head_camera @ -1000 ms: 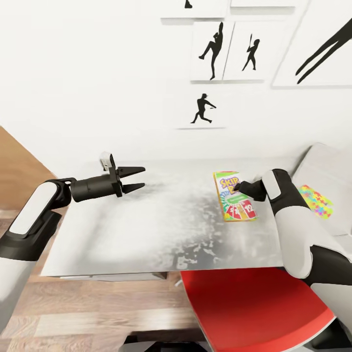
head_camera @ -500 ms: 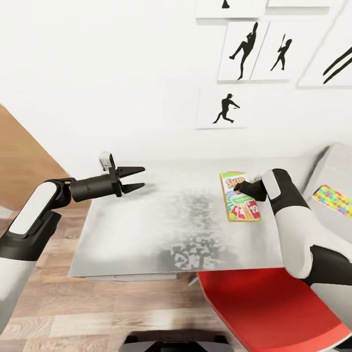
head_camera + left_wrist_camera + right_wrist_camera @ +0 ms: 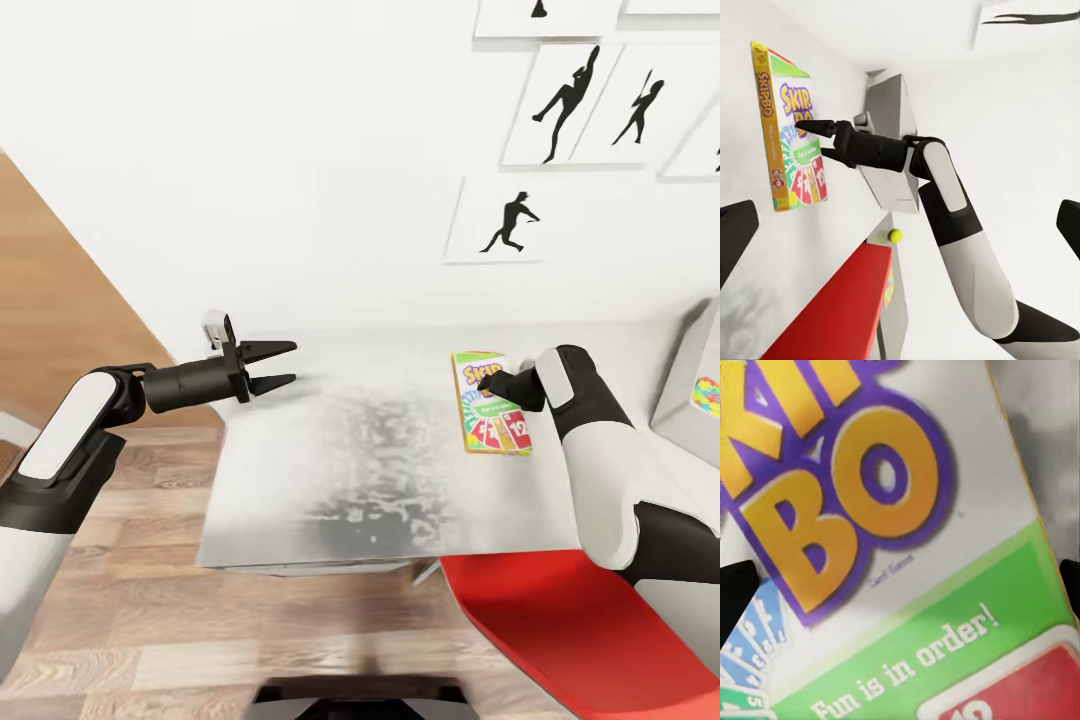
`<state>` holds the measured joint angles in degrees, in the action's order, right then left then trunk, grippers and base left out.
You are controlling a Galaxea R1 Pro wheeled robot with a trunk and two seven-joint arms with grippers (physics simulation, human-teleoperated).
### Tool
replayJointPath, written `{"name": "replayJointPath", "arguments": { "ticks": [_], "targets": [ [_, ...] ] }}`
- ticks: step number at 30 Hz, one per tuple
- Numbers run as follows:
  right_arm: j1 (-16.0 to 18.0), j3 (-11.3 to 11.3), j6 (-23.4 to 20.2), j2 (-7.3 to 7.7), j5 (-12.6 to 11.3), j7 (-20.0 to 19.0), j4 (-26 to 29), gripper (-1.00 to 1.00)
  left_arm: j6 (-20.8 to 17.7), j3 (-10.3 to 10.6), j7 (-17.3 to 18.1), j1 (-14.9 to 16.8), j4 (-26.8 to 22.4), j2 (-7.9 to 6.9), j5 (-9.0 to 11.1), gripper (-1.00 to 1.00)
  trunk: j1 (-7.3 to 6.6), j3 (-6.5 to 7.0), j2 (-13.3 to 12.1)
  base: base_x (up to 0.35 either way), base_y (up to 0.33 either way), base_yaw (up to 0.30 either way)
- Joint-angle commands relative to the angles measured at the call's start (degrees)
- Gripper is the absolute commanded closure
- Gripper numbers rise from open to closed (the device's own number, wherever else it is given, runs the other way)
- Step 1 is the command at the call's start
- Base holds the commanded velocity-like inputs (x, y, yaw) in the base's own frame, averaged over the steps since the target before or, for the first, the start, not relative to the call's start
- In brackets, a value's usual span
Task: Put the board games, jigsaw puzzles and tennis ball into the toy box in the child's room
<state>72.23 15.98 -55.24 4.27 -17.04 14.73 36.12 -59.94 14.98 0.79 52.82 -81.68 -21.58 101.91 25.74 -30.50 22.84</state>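
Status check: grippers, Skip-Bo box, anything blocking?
Left gripper open, empty. Right gripper holding Skip-Bo box. Box held over table. Nothing blocking.

Red chair seat, wood floor, 4 silhouette pictures on white wall.

Bright, even, soft-edged render; faint shadows

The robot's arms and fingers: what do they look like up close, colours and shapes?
Both arms have glossy white rounded shells with black joints between them. The left arm ends in a dark cylindrical wrist carrying the left gripper: two slim, pointed black fingers. The right arm ends in the right gripper, also black and tapered. No cables or markings are visible.
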Motion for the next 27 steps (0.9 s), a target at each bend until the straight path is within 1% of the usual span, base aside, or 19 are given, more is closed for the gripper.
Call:
{"name": "replayJointPath", "arguments": {
  "ticks": [1,17,27],
  "targets": [
    [0.0,0.1,0.0,-0.05,-1.6,0.5,-0.9,-1.0,-0.1,0.1,0.1,0.0,0.0,-0.04,0.0,-1.0,0.05,-0.09,0.1,0.0,0.282,0.0],
    [0.0,0.1,0.0,-0.06,-1.6,0.5,-0.9,-1.0,-0.1,0.1,0.1,0.0,0.0,-0.04,0.0,-1.0,0.05,-0.09,0.1,-0.002,0.282,0.0],
    [0.0,0.1,0.0,-0.05,-1.6,0.5,-0.9,-1.0,-0.1,0.0,0.1,0.0,0.0,-0.04,0.0,-1.0,0.05,-0.09,0.1,-0.068,0.282,0.0]
  ]
}}
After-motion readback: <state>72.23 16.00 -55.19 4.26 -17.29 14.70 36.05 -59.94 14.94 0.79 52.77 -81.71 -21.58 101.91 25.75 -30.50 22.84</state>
